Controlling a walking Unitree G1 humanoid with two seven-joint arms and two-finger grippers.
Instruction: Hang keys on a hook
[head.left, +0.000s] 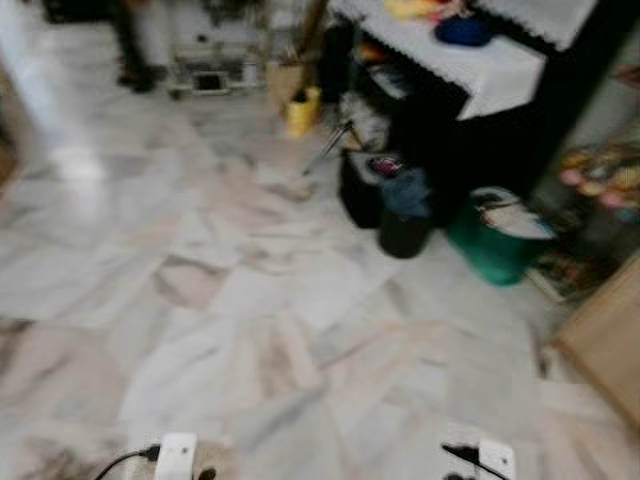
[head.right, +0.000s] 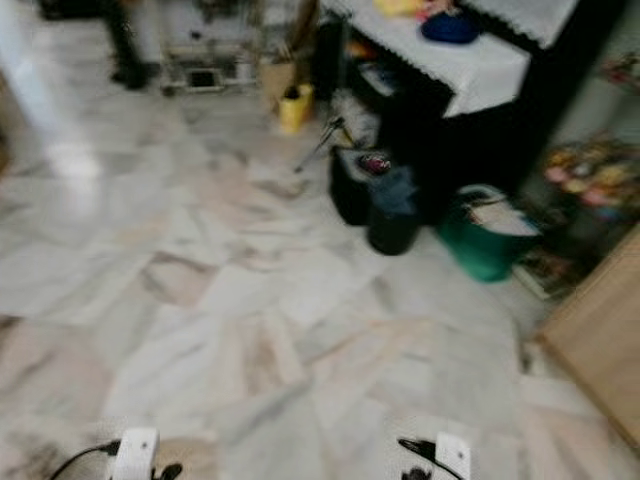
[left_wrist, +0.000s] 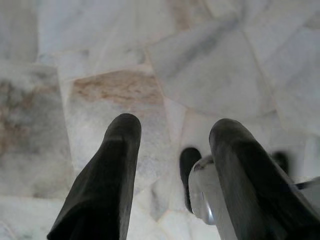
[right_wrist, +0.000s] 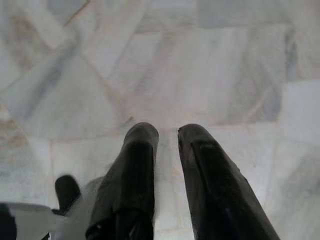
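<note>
Keys and hook are not to be made out on the blurred marble floor (head.left: 250, 330) or among the clutter by the cloth-covered bench (head.left: 480, 60), so no direction from either arm can be judged. The left gripper (left_wrist: 172, 135) is held wide and empty; the right gripper (right_wrist: 167, 132) is held narrow and empty, both above tiles.

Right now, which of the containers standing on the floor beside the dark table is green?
The green bucket, standing furthest right; the two bins next to it are black.
</note>
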